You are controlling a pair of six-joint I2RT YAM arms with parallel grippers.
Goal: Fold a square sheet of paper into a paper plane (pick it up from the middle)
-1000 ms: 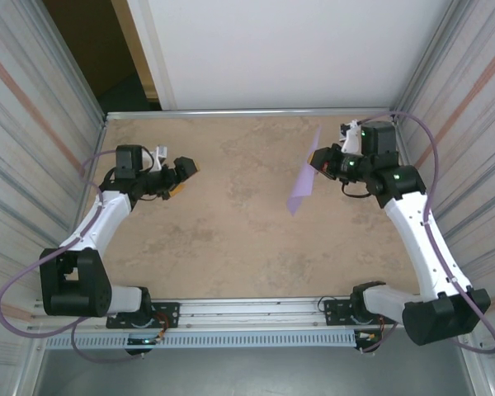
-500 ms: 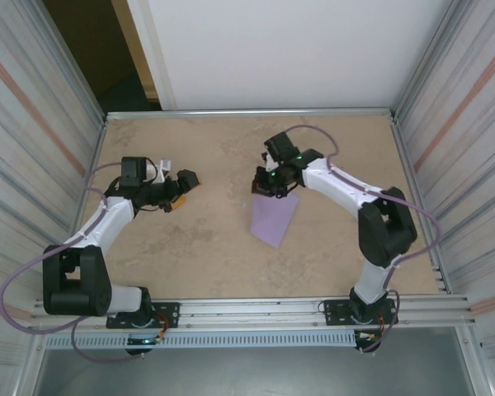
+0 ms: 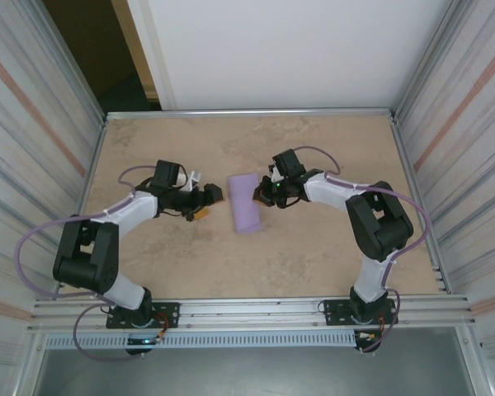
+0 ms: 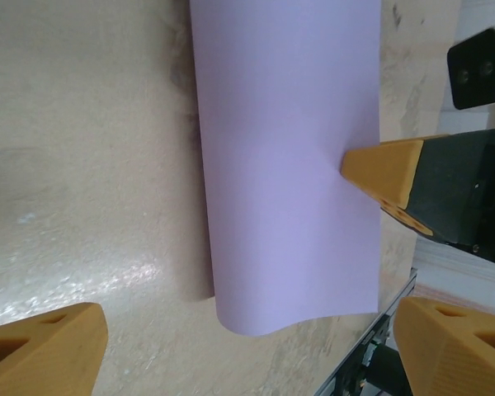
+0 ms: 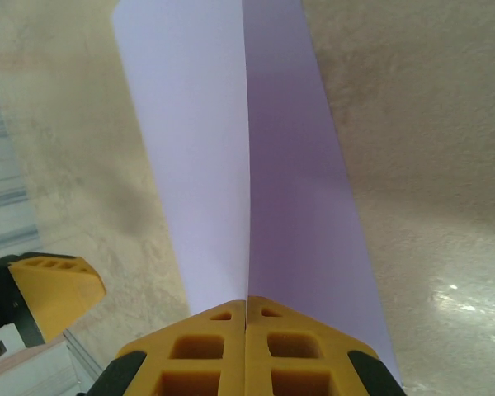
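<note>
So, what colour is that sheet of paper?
The sheet is plain lavender-purple, no pattern; clearest in the left wrist view.

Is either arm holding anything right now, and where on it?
Right gripper pinches the square sheet of paper at one side edge; left gripper is open, holding nothing.

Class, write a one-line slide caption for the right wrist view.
Right gripper shut on the lavender sheet of paper, pinched along its centre line over the tan table.
</note>
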